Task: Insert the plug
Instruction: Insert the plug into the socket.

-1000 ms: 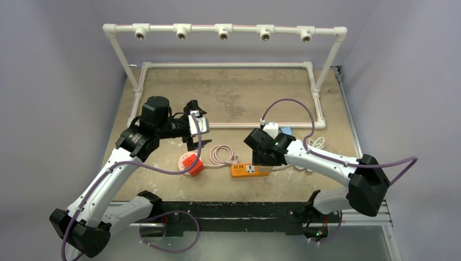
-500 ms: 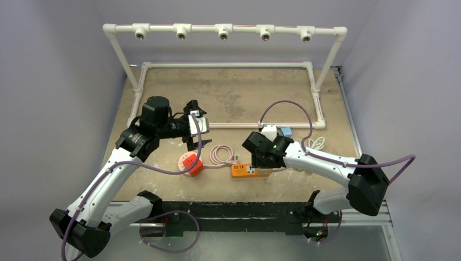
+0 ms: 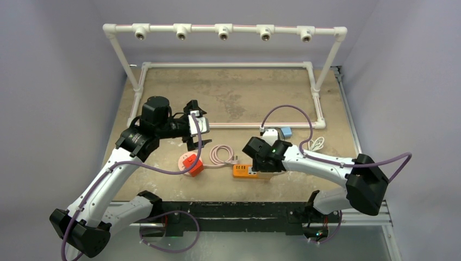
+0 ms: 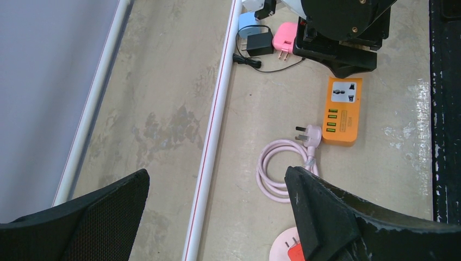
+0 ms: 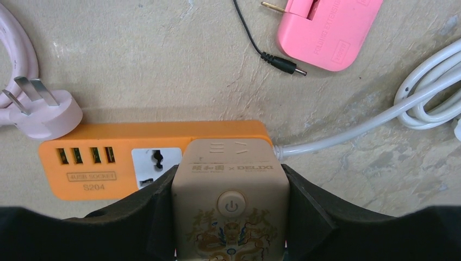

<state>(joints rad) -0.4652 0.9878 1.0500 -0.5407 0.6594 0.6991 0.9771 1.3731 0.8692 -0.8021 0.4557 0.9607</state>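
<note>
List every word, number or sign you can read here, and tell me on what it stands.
"4USB SOCKET", "S204": on the orange power strip.
"DELIXI" (probably) and a power sign: on the beige cube; the characters beside it are unreadable.
Pink adapter: print too blurred to read.

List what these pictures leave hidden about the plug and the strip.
- Right wrist: prongs of the beige adapter, under its own body; whether they sit in the orange power strip cannot be told.
- Top external: part of the strip, covered by the right gripper.
- Left wrist: the red-and-pink object, cut off by the bottom edge.
</note>
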